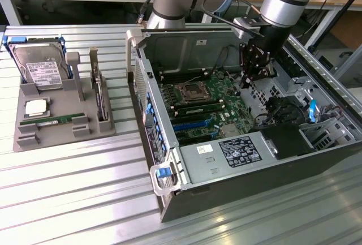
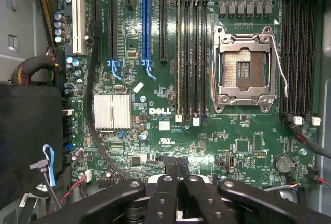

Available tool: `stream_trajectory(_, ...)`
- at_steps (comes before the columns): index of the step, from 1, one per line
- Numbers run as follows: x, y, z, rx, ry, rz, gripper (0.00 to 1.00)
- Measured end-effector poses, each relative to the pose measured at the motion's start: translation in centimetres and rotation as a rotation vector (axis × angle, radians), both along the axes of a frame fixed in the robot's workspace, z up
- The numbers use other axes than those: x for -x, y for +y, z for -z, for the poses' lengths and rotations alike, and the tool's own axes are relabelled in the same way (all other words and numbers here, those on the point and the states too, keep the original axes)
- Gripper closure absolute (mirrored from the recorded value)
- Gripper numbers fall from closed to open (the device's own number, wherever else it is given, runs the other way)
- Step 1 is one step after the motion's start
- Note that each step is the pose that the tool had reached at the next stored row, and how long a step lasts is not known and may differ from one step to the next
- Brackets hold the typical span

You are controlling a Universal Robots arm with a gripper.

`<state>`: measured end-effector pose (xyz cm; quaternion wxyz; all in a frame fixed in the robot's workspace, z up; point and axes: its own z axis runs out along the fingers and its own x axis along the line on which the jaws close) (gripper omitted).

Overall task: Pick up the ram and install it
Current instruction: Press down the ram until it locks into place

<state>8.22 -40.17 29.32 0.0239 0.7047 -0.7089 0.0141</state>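
Observation:
One ram (image 1: 48, 121), a thin green stick, lies flat in the grey holder (image 1: 62, 137) at the exterior view's left. A second ram (image 1: 198, 109) stands seated in a motherboard slot beside the empty CPU socket (image 1: 191, 91). From the wrist it is the narrow tan edge of ram (image 2: 179, 53) in the slot farthest from the socket (image 2: 243, 69) in the group left of it. My gripper (image 1: 247, 81) hangs inside the open computer case, above the motherboard's right part. Its black fingers (image 2: 165, 195) are pressed together, and the gripper (image 2: 178, 171) is shut with nothing between them.
The grey holder also carries a silver hard drive (image 1: 39, 67), a CPU chip (image 1: 35, 107) and an upright expansion card (image 1: 99, 95). The case walls (image 1: 169, 188), a power supply (image 1: 237, 151), black cables (image 1: 283, 109) and a heatsink (image 2: 112, 111) surround the board.

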Motion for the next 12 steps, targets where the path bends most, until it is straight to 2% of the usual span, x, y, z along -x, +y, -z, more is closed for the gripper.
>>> stream_trajectory(3,0.0,0.0,0.0,0.0,0.0,0.005,0.89)
stream_trajectory(5,0.0,0.0,0.0,0.0003,0.0,0.038,0.89)
stream_trajectory(6,0.0,0.0,0.01,0.0006,0.0,0.079,0.89)
stream_trajectory(7,0.0,0.0,0.02,0.0012,0.0,0.154,0.89)
stream_trajectory(10,0.0,0.0,0.06,0.0017,0.0,0.233,0.89)
stream_trajectory(12,0.0,0.0,0.1,0.0018,0.0001,0.307,0.89)
